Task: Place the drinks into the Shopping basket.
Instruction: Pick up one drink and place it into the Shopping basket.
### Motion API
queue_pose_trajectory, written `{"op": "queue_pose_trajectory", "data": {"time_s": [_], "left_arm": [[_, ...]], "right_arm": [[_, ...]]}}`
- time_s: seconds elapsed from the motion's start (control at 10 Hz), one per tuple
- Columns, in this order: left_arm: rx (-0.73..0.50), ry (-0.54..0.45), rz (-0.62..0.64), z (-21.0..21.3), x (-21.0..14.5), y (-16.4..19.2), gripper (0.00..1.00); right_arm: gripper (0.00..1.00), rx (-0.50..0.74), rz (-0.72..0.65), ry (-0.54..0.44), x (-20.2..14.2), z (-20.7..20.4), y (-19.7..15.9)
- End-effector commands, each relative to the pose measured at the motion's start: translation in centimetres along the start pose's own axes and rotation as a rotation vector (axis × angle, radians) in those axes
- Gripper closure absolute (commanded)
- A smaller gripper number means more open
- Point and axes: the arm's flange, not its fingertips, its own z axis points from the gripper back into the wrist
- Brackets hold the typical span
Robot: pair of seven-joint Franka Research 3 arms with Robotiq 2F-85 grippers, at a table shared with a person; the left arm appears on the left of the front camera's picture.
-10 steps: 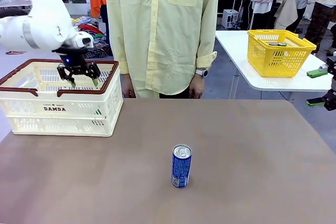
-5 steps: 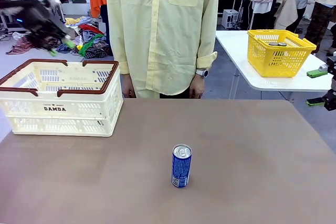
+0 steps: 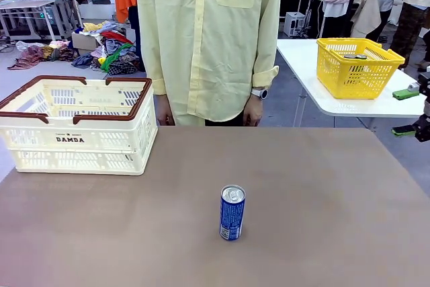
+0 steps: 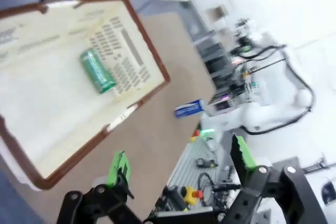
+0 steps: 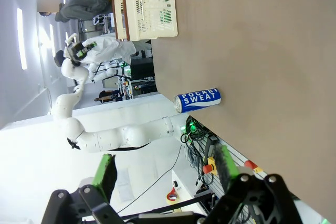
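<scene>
A blue drink can (image 3: pixel 232 213) with white print stands upright near the middle of the brown table. In the right wrist view the same blue can (image 5: pixel 198 99) reads "POCARI SWEAT". A green drink can (image 4: pixel 97 71) lies on the floor of the cream Shopping basket (image 4: pixel 63 145), seen from above in the left wrist view. That basket (image 3: pixel 140 109) sits at the table's far left. My left gripper (image 4: pixel 181 161) hangs open and empty high above the basket's near rim. My right gripper (image 3: pixel 404 112) stands open and empty off the table's right edge, and its own view shows it (image 5: pixel 165 169) far from the can.
A person in a pale yellow shirt (image 3: pixel 208 38) stands at the far edge, hands hanging down. A yellow mesh basket (image 3: pixel 356 68) sits on a separate white table at the right. Bare tabletop (image 3: pixel 322 186) lies around the blue can.
My left arm has lifted from over the Shopping basket and swung up and to the left, out of the front view. The blue can and right gripper have stayed put.
</scene>
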Motion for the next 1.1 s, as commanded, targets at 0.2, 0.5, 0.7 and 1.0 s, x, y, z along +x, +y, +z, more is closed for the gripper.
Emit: {"op": "queue_pose_trajectory", "data": {"time_s": [0.2,0.5,0.7,1.0], "left_arm": [[-0.103,-0.043,-0.014,0.5,-2.4,3.5,0.0],[-0.103,-0.043,-0.014,0.5,-2.4,3.5,0.0],[-0.103,-0.043,-0.014,0.5,-2.4,3.5,0.0],[-0.103,-0.043,-0.014,0.5,-2.4,3.5,0.0]], "right_arm": [[0.0,-0.01,0.008,0.012,-0.1,0.2,0.2],[0.0,-0.01,0.008,0.012,-0.1,0.2,0.2],[0.0,-0.01,0.008,0.012,-0.1,0.2,0.2],[0.0,-0.01,0.008,0.012,-0.1,0.2,0.2]]}}
